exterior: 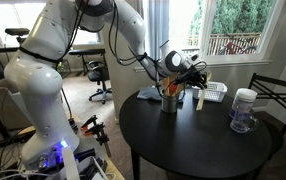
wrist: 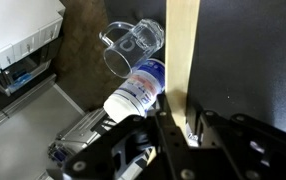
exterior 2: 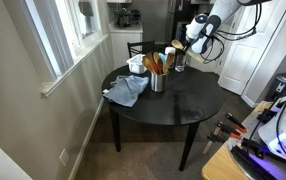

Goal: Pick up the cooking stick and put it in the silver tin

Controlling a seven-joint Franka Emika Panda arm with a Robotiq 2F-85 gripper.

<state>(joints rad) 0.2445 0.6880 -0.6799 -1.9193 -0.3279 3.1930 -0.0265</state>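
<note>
My gripper [wrist: 178, 125] is shut on the cooking stick [wrist: 181, 50], a flat light-wood handle that runs straight away from the jaws in the wrist view; its bowl end is out of sight. In an exterior view the gripper [exterior: 188, 72] hovers over the far side of the round black table, and the stick [exterior: 197, 97] hangs down just beside the silver tin [exterior: 170, 103]. The tin stands upright with orange-tinted utensils [exterior: 171, 88] in it. The tin [exterior 2: 158, 82] and the gripper [exterior 2: 195, 40] also show in both exterior views.
A white and blue tub with a white lid [exterior: 244, 110] stands on the black table [exterior: 193, 145]. A white mesh basket [exterior: 213, 92] sits behind the tin. A blue-grey cloth [exterior 2: 128, 90] lies on the table edge. A clear glass mug [wrist: 133, 42] shows below the wrist.
</note>
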